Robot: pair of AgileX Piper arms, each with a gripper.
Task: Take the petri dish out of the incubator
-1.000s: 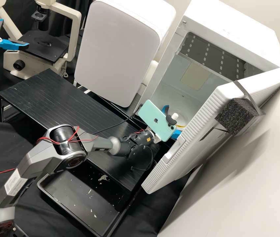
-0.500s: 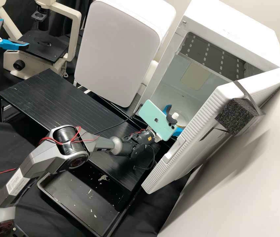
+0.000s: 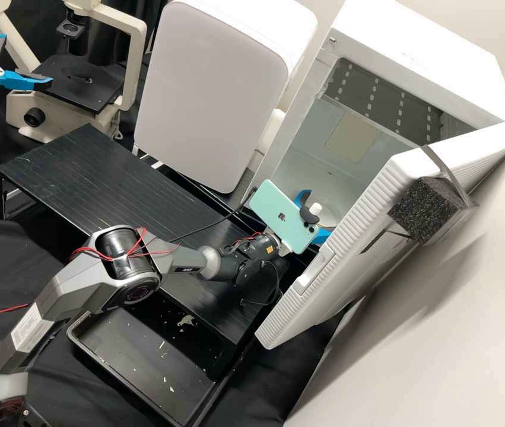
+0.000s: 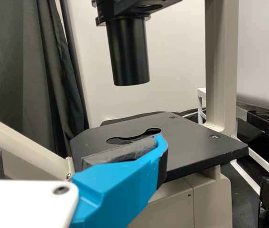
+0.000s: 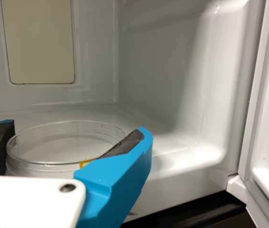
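From where I stand, the white incubator [image 3: 418, 59] is the biggest thing here, its ribbed door [image 3: 335, 249] swung open. The petri dish [image 5: 65, 142], clear with a bit of yellow at its near edge, is inside, low down by the mouth. The right gripper [image 3: 318, 212] has it pinched, one blue finger at each side. Lower down, the shallow black tray [image 3: 139, 362] holds pale scraps.

The long black slatted table [image 3: 86, 172] runs beneath the right arm. Behind it stand a big white cabinet [image 3: 210, 89] and a cream microscope [image 3: 136, 59], with a dark curtain [image 4: 25, 71] beyond. The left gripper [image 3: 27, 59] is by the microscope's black stage [image 3: 80, 83], its fingers spread wide. A black foam block [image 3: 424, 207] is strapped to the door.

Compared with a second ago, the right gripper sits slightly deeper in the incubator, its fingers a little nearer together.
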